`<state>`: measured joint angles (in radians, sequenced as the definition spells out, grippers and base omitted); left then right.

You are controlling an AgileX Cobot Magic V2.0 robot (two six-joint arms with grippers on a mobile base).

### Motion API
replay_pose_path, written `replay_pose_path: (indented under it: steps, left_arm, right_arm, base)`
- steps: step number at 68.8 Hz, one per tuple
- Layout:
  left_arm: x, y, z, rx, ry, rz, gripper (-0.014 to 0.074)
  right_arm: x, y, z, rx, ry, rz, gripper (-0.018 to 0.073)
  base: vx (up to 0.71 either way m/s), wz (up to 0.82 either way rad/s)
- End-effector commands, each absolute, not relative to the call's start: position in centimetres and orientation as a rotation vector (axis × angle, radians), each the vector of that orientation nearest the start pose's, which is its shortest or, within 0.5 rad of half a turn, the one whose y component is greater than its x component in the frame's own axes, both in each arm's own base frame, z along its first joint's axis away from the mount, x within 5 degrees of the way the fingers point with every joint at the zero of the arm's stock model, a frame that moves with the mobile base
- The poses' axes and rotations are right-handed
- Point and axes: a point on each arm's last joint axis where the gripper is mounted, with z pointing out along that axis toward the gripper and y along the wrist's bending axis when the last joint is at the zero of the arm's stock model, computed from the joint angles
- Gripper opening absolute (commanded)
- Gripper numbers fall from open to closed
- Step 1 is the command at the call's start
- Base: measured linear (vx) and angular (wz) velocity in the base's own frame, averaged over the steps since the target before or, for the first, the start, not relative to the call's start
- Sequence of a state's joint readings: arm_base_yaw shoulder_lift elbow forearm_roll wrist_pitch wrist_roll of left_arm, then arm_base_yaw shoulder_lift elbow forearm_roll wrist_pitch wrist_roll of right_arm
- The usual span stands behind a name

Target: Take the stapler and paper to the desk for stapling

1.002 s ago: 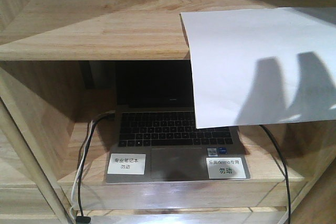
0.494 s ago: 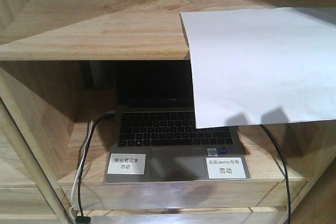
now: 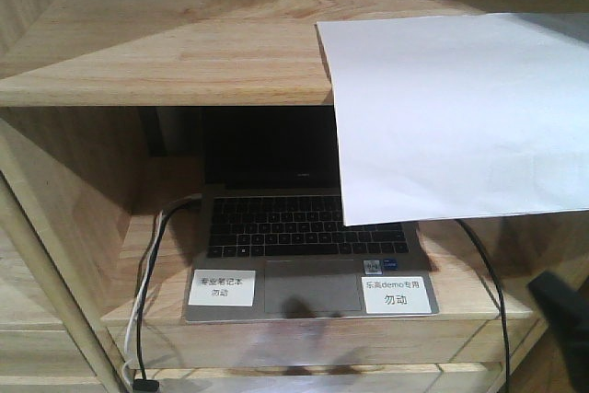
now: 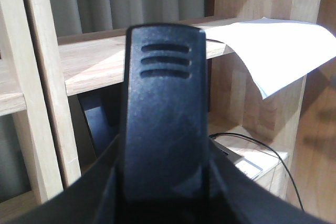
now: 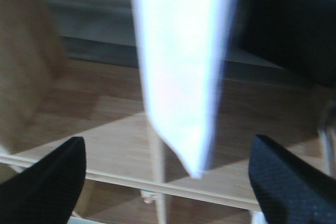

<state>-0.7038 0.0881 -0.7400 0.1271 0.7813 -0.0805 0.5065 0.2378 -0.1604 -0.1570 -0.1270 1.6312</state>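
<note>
The white paper point(image 3: 460, 117) lies on the upper shelf, and its front part hangs over the edge in front of the laptop. In the right wrist view a drooping corner of the paper point(image 5: 178, 77) hangs ahead of my right gripper point(image 5: 168, 182). That gripper is open, its fingertips point(image 5: 52, 182) wide apart and touching nothing. A dark part of it shows low in the front view point(image 3: 563, 319). My left gripper point(image 4: 165, 187) is shut on the black stapler point(image 4: 165, 93), held upright; grooves mark its top. The desk is out of view.
An open laptop point(image 3: 304, 236) with two white labels sits on the lower shelf, with cables point(image 3: 147, 264) running down both its sides. The upper shelf board point(image 3: 166, 71) and a slanted wooden post point(image 4: 37, 77) stand close by.
The two finger shadows on the hanging paper slid down and off it. A dark part of my right gripper has come into the front view's lower right corner.
</note>
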Motion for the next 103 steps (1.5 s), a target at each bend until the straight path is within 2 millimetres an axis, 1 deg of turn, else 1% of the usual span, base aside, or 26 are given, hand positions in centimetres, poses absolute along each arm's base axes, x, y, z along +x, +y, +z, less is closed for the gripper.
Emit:
replay_pose_path:
  steps: [1, 8, 14, 23, 31, 40, 51, 66, 83, 94, 103]
  left_arm:
    - [-0.8, 1.7, 38.5, 0.473, 1.432, -0.493, -0.0006]
    - [-0.8, 1.7, 38.5, 0.473, 1.432, -0.493, -0.0006]
    - [-0.8, 1.7, 38.5, 0.473, 1.432, -0.493, -0.0006]
    - [-0.8, 1.7, 38.5, 0.473, 1.432, -0.493, -0.0006]
    - [-0.8, 1.7, 38.5, 0.473, 1.432, -0.493, -0.0006]
    - [-0.8, 1.7, 38.5, 0.473, 1.432, -0.493, -0.0006]
    - [-0.8, 1.7, 38.5, 0.473, 1.432, -0.493, -0.0006]
    - [-0.8, 1.7, 38.5, 0.473, 1.432, -0.493, -0.0006]
    - [-0.8, 1.7, 38.5, 0.473, 1.432, -0.493, -0.0006]
    - [-0.8, 1.7, 38.5, 0.473, 1.432, -0.493, -0.0006]
    - [-0.8, 1.7, 38.5, 0.473, 1.432, -0.493, -0.0006]
  right_arm:
    - [6.4, 3.9, 27.0, 0.659, 1.377, 1.646, 0.0594]
    - [6.4, 3.7, 26.2, 0.616, 1.314, 1.622, 0.0594]
    - [6.6, 3.3, 25.7, 0.584, 1.237, 1.569, 0.0594]
    - [6.8, 2.1, 24.7, 0.65, 1.112, 1.513, 0.0594]
    - [6.9, 1.8, 24.4, 0.689, 1.083, 1.507, 0.0594]
    - [7.2, 2.0, 24.5, 0.665, 1.077, 1.486, 0.0594]
    - [7.9, 2.3, 24.3, 0.68, 1.106, 1.454, 0.0594]
    - [9.0, 2.8, 24.3, 0.669, 1.101, 1.435, 0.0594]
    - [10.0, 3.4, 24.5, 0.658, 1.039, 1.487, 0.0594]
    - [11.1, 4.3, 24.7, 0.635, 1.065, 1.498, 0.0594]
    - [11.8, 4.9, 25.0, 0.599, 1.045, 1.508, 0.0594]
  base:
    - [0.0, 0.0]
    - [0.0, 0.0]
    - [0.0, 0.0]
    - [0.0, 0.0]
    - [0.0, 0.0]
    - [0.0, 0.0]
    - [0.0, 0.0]
    - [0.0, 0.0]
    - [0.0, 0.0]
    - [0.0, 0.0]
    - [0.0, 0.0]
